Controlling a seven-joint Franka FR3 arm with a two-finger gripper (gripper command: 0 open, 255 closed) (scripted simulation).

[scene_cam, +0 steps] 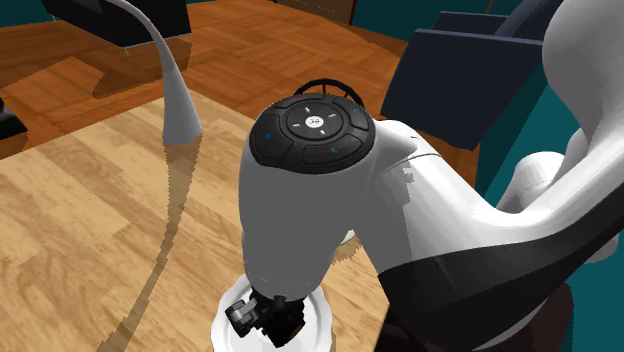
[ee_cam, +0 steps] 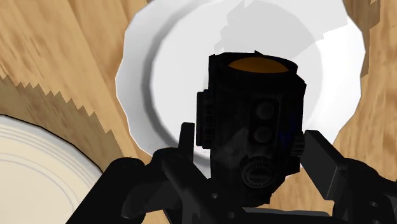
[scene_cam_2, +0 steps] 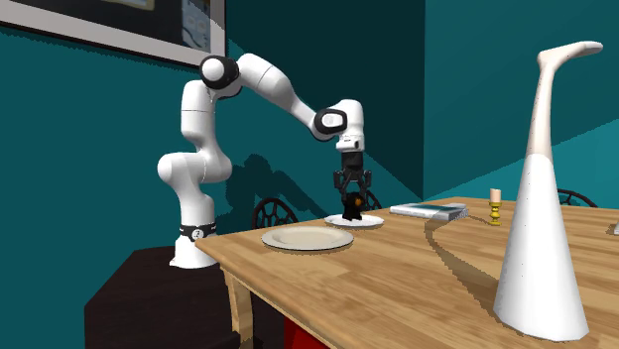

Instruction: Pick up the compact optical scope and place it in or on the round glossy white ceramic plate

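The scope (ee_cam: 254, 121) is a short black tube with an orange lens at its far end. My gripper (ee_cam: 249, 137) is open around it, one black finger standing clear of each side. In the second exterior view the gripper (scene_cam_2: 352, 190) points straight down and the scope (scene_cam_2: 351, 207) overlaps the round white plate (scene_cam_2: 369, 222) in the picture. I cannot tell whether the scope touches the plate. In the shoulder view the scope (scene_cam: 268, 318) shows below my wrist, over the white plate (scene_cam: 315, 325). The wrist view has the white plate (ee_cam: 172, 70) right beneath the scope.
A cream plate (scene_cam_2: 308, 238) lies beside the white one, nearer the table's edge. A tall white curved vase (scene_cam_2: 541, 228) stands on the wooden table (scene_cam: 80, 220). A flat grey book (scene_cam_2: 429, 209) and a small yellow object (scene_cam_2: 495, 206) sit farther along.
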